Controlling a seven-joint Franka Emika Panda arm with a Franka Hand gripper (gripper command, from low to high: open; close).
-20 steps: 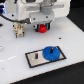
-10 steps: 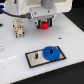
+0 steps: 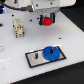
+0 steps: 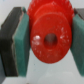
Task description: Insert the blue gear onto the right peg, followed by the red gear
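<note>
Gripper [image 3: 47,20] pinches the red gear [image 4: 50,36] between its fingers [image 4: 22,45], held above the table. Blue gear [image 3: 50,52] sits on the plate [image 3: 35,58], well apart from the gripper.

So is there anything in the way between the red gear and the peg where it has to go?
Nothing visible blocks it. The tool holds the red gear up in the air, and the white table between it and the plate looks bare. The blue gear already sits there, but the red one can go on the empty peg to its left. A tan block stands off to the side.
</note>
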